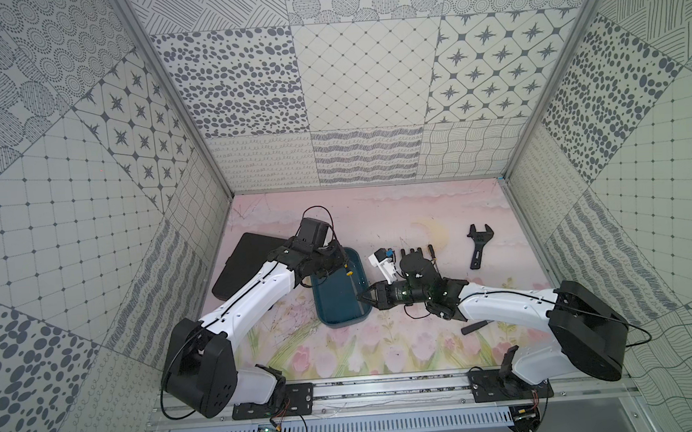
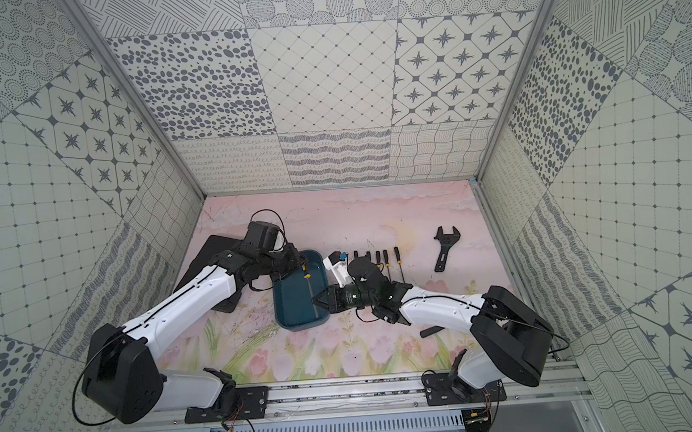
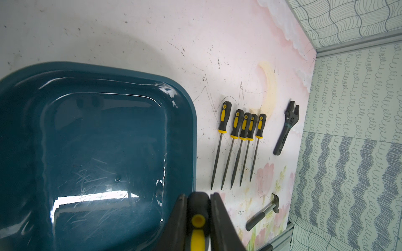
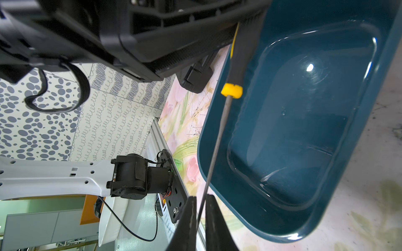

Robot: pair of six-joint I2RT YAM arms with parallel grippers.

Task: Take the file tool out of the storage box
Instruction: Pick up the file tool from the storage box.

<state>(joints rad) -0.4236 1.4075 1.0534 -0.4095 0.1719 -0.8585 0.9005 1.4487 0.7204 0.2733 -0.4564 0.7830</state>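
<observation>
The file tool (image 4: 217,141) has a black handle, a yellow collar and a thin grey shaft. My left gripper (image 3: 198,196) is shut on its handle (image 3: 197,208) over the far end of the storage box (image 1: 336,309), a dark teal tub. The shaft (image 1: 354,285) reaches along the tub's right side to my right gripper (image 4: 200,200). Its fingers stand close on either side of the shaft's tip, with a thin gap still showing. Both top views show the two grippers (image 2: 300,266) (image 2: 315,300) at the tub (image 2: 294,308). The tub's floor (image 3: 97,141) is bare.
Several more files (image 3: 244,126) lie side by side right of the tub. A black wrench (image 1: 479,245) lies further right and a small hammer (image 1: 475,327) near the right arm. A flat black case (image 1: 247,265) sits under the left arm. A white device (image 1: 383,262) stands by the right wrist.
</observation>
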